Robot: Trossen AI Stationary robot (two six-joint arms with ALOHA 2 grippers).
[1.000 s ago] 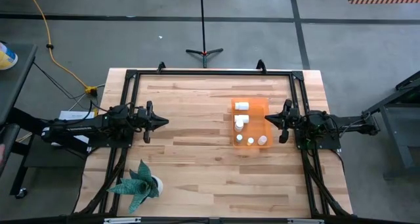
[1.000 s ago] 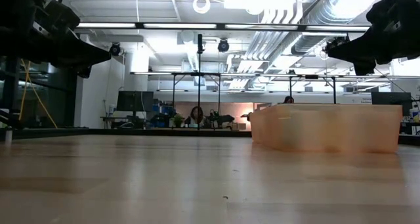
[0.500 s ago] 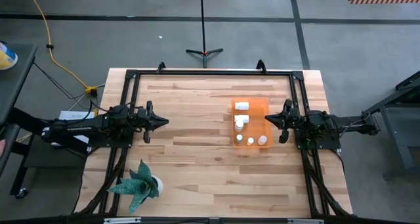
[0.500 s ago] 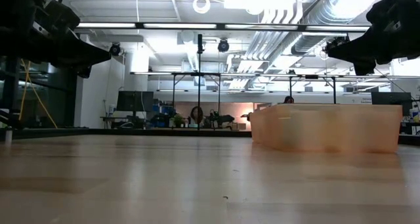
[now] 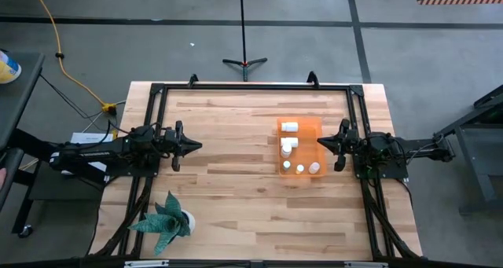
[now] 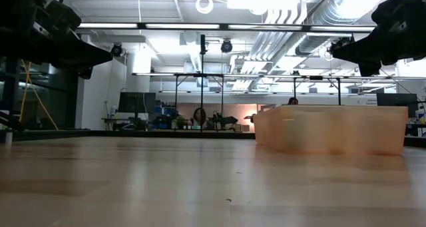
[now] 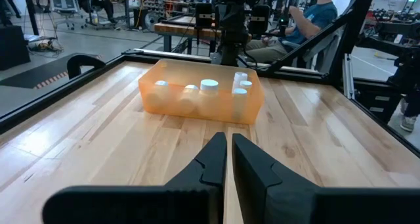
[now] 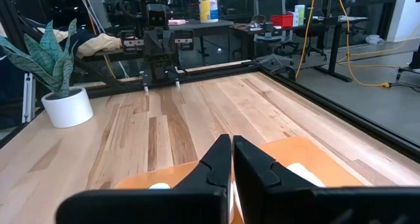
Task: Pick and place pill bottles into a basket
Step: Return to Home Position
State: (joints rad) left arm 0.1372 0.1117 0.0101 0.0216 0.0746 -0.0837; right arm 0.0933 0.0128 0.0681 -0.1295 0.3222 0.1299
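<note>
On the tabletop's 3 o'clock side, the orange bin [image 5: 308, 131] holds the white pill bottles [image 5: 289, 126], and none shows outside it. The right hand [image 5: 322, 142] hangs clenched and empty at the bin's 3 o'clock wall, clearly the nearer. The left hand [image 5: 196, 146], slightly open and empty, waits well apart toward 9 o'clock. The bin's long axis runs 12 to 6.

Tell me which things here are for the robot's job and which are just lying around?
For the job:
- the pill bottles, small and white, all lying inside the orange basket
- the left tool and the right tool, the first slightly open, the second shut, both holding nothing

Just lying about:
- the potted plant, on the table on the left arm's side
- the tripod stand, on the floor beyond the table
</note>
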